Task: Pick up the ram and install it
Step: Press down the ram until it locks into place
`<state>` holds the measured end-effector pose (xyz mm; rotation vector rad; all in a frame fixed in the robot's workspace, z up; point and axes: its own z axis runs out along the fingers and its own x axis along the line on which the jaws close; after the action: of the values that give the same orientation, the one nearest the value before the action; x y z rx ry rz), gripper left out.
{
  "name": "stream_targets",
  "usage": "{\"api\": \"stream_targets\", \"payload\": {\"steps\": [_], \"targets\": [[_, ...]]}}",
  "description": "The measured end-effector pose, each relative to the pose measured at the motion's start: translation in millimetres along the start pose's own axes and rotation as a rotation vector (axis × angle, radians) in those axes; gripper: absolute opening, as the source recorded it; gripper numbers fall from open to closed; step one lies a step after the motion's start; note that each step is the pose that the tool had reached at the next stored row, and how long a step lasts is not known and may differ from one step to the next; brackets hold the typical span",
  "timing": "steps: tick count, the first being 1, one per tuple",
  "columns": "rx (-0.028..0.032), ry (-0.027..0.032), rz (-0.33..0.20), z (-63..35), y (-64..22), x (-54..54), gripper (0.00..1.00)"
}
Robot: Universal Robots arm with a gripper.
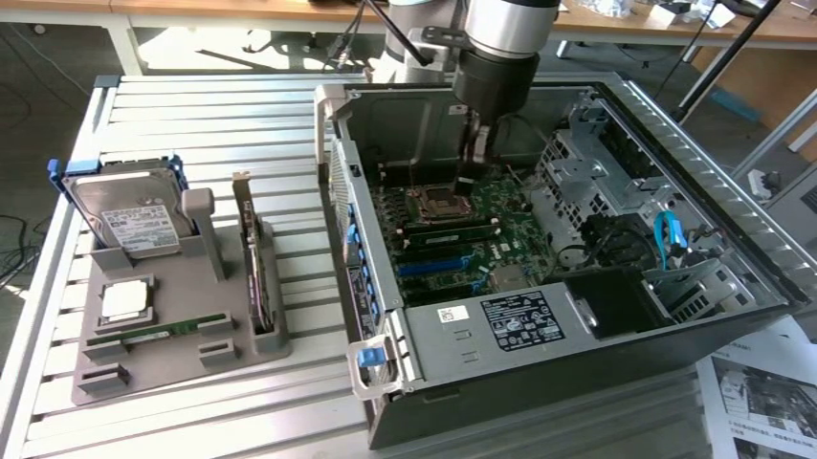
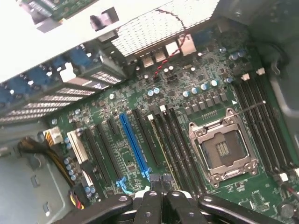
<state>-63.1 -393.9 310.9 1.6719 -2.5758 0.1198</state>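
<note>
Tower case (image 1: 715, 172) lies on its side with the panel off, so we can reach the motherboard (image 1: 504, 215) from above. At 9 o'clock from it in the exterior view sits the grey parts tray (image 1: 166, 368), whose moulded cradles keep each part in a fixed, repeatable spot. The hard drive (image 1: 128, 220) stands upright at the tray's 12 o'clock end.

The gripper (image 1: 472, 172) hangs inside the case, toward its 12 o'clock side. It is just above the board, near the empty CPU socket (image 2: 223, 148) and the 4 black memory slots (image 2: 175, 140) beside it. Its jaws are pressed together, and we cannot make out any stick between them. We judge the closed tips suit lining up over a slot or pressing down, not carrying.

The ram (image 1: 160, 333), a thin green stick, is already in a memory slot on the board, beneath the gripper.
</note>
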Motion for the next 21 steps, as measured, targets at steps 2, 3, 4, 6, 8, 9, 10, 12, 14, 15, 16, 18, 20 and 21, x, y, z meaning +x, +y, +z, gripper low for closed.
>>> {"api": "stream_targets", "payload": {"steps": [2,3,4,6,8,9,10,12,14,15,16,18,20,21], "targets": [[-0.0045,0.0012,0.045,0.0,0.0,0.0,0.11],[-0.0074,0.0021,0.074,0.0,0.0,0.0,0.11],[-0.0089,0.0025,0.089,0.0,0.0,0.0,0.11],[-0.0128,0.0035,0.128,0.0,0.0,0.0,0.11],[-0.0167,0.0047,0.167,0.0,0.0,0.0,0.11],[-0.0185,0.0052,0.185,0.0,0.0,0.0,0.11],[-0.0204,0.0057,0.204,0.0,0.0,0.0,0.11],[-0.0258,0.007,0.258,0.1,0.0,-0.1,0.11],[-0.0307,0.0086,0.306,0.0,0.0,0.0,0.11],[-0.0325,0.009,0.324,0.0,0.0,0.0,0.11],[-0.035,0.0098,0.35,0.0,0.0,0.0,0.11],[-0.039,0.011,0.389,0.0,0.0,0.0,0.11],[-0.0432,0.0121,0.431,0.0,0.0,0.0,0.11],[-0.0453,0.0127,0.452,0.0,0.0,0.0,0.11]]}}
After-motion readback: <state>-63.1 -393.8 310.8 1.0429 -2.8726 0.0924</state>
